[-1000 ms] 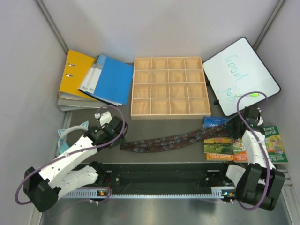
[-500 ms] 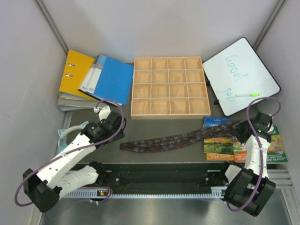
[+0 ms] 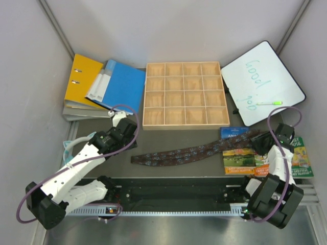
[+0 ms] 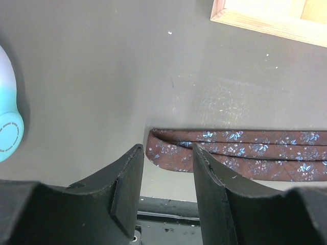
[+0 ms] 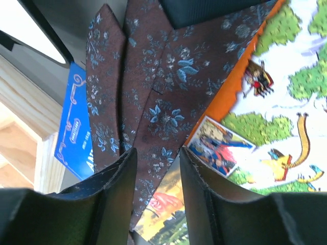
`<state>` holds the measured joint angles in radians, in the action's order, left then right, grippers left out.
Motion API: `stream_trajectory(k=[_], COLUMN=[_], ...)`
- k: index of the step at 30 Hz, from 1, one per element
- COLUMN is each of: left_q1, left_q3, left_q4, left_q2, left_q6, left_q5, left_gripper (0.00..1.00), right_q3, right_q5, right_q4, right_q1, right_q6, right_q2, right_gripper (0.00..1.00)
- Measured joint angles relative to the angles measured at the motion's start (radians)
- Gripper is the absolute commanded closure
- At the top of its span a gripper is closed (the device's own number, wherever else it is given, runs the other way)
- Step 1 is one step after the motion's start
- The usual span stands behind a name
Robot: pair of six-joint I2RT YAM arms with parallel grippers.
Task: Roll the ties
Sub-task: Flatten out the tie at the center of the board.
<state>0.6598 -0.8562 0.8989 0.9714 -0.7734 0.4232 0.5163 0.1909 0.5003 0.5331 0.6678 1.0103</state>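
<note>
A dark brown tie (image 3: 184,153) with small blue flowers lies flat across the grey table, folded end at the left, its other end over colourful books at the right. My left gripper (image 3: 122,133) is open and empty just left of the folded end (image 4: 168,145), a little above the table. My right gripper (image 3: 266,144) is open above the tie's wide pointed end (image 5: 158,97), which lies over the books (image 5: 265,102).
A wooden compartment tray (image 3: 184,95) stands behind the tie. Yellow and blue binders (image 3: 104,84) lie at back left, a whiteboard (image 3: 261,81) with a green pen at back right. A teal and white object (image 3: 69,150) lies at the left. Picture books (image 3: 265,155) lie under the right arm.
My left gripper has moved back and a little up. My right arm swung right and then settled lower over the tie's end on the books.
</note>
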Motion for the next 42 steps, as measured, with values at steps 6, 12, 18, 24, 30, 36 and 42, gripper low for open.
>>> stream_trajectory(k=[6, 12, 18, 24, 30, 36, 42], left_q1=[0.000, 0.000, 0.000, 0.000, -0.001, -0.001, -0.001], left_q3=[0.005, 0.006, 0.006, 0.006, 0.016, 0.123, 0.204], left_q4=[-0.009, -0.010, -0.010, -0.009, -0.022, -0.092, -0.183], left_q2=[-0.011, -0.012, -0.012, 0.002, 0.053, 0.091, 0.106], left_q6=[0.018, 0.020, 0.021, 0.020, 0.002, -0.050, -0.062], left_q5=[-0.008, -0.011, -0.011, -0.011, -0.033, -0.116, -0.198], left_gripper=[0.51, 0.51, 0.51, 0.52, 0.54, 0.54, 0.50], right_q3=[-0.040, -0.043, -0.034, -0.008, 0.024, 0.022, 0.017], right_q5=[-0.029, -0.014, -0.006, -0.043, -0.119, -0.194, -0.203], right_q4=[-0.085, -0.155, -0.228, -0.174, -0.076, -0.012, 0.017], right_q1=[0.002, 0.003, 0.006, 0.006, 0.012, 0.022, 0.022], right_q6=[-0.002, -0.002, -0.001, -0.014, -0.033, -0.041, -0.047], right_q2=[0.021, 0.064, 0.124, 0.121, 0.102, 0.047, -0.002], right_gripper=[0.84, 1.00, 1.00, 1.00, 1.00, 1.00, 1.00])
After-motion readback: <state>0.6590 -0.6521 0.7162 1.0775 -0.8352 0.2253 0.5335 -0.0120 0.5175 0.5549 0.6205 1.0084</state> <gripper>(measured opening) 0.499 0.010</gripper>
